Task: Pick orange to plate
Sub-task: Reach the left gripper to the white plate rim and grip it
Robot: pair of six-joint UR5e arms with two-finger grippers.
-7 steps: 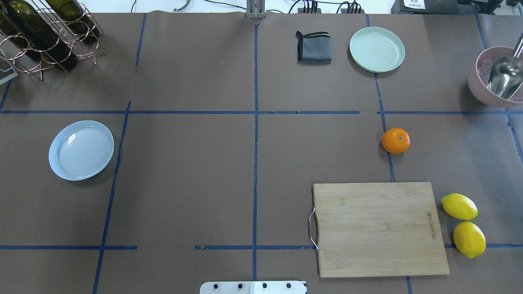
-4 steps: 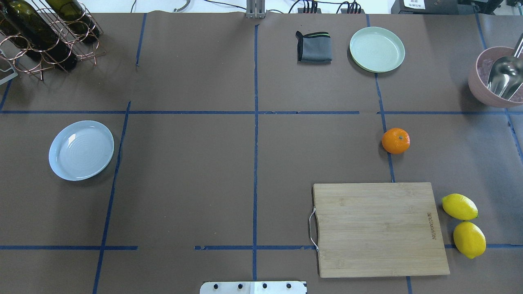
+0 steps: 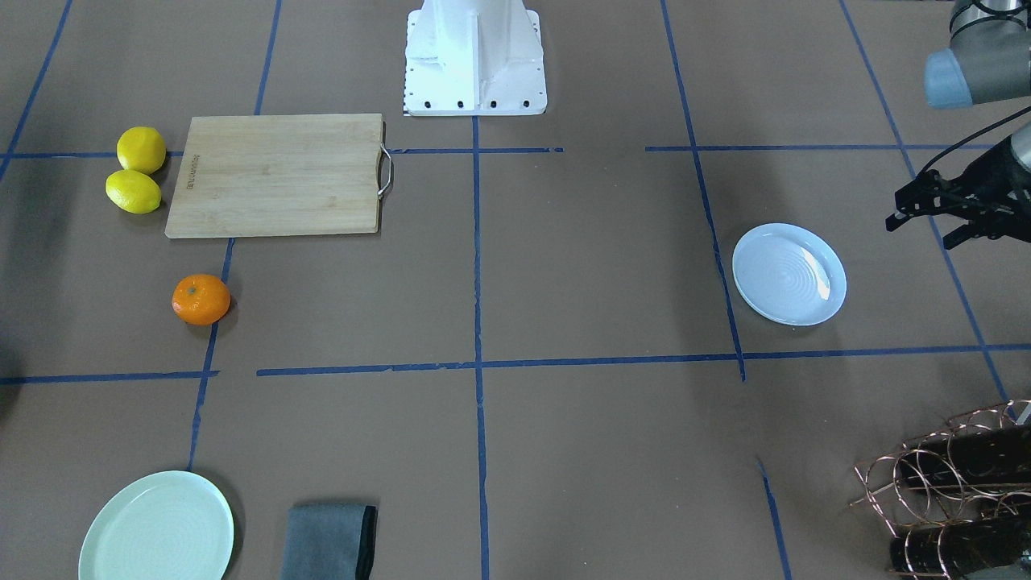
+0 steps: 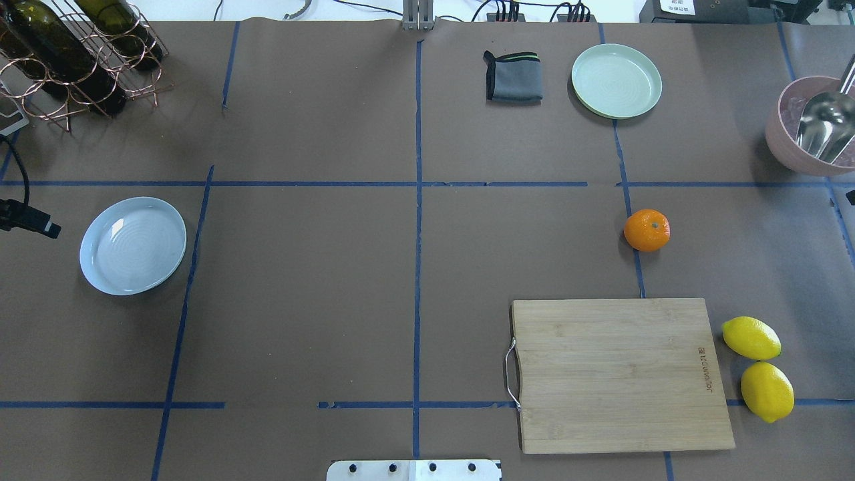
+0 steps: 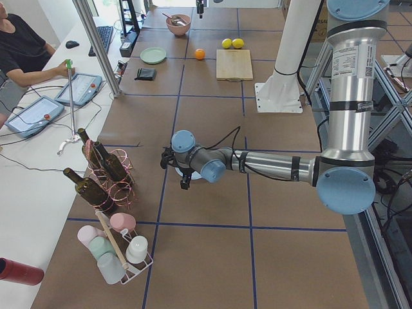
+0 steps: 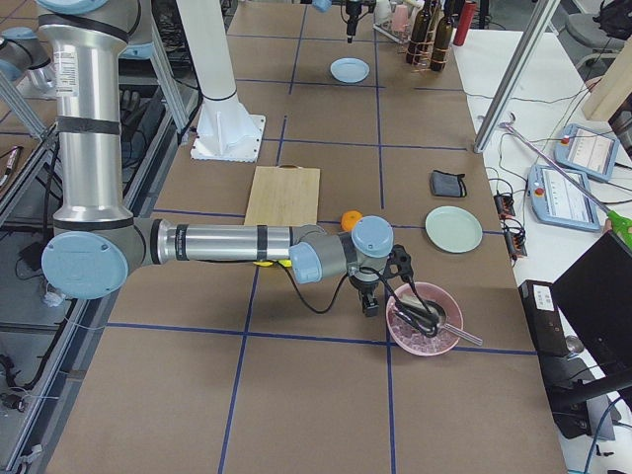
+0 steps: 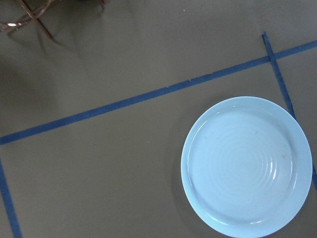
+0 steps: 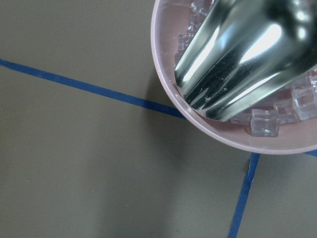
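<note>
The orange [image 4: 646, 230] lies alone on the brown table, right of centre, just beyond the cutting board; the front view also has the orange [image 3: 200, 299]. The bluish white plate [image 4: 133, 245] sits bare at the far left. My left gripper [image 4: 30, 224] pokes in at the left edge, just beside the plate and above the table. The left wrist view looks down on the plate [image 7: 247, 166] with no fingers in sight; that gripper is open. My right gripper [image 6: 371, 301] hangs by the pink bowl, far from the orange; it is open.
A bamboo cutting board [image 4: 618, 374] lies at the near right with two lemons [image 4: 751, 337] beside it. A pink bowl [image 4: 781, 143] of ice cubes with a metal scoop stands at the right edge. A mint-green plate [image 4: 616, 81], grey cloth [image 4: 513, 77] and wine rack [image 4: 73, 53] line the back.
The left arm's black end has come into the overhead view at the left edge beside the plate. A dark sliver now shows at the right edge. The orange and plate have not moved.
</note>
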